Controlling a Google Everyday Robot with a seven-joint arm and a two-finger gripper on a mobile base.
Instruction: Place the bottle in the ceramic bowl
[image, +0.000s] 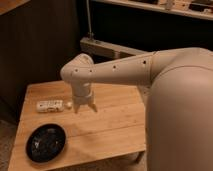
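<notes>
The small white bottle (50, 105) lies on its side on the left part of the wooden table (112, 125), cap pointing right. The round glossy black ceramic bowl (46, 142) sits at the table's front left corner, in front of the bottle, with nothing in it. My gripper (85, 107) hangs from the wrist, fingers pointing down, well above the table a short way to the right of the bottle's cap. It is open and holds nothing.
My bulky white arm (175, 100) fills the right side of the view and hides the table's right part. A dark wall stands behind the table. A grey shelf ledge (107, 48) runs at the back.
</notes>
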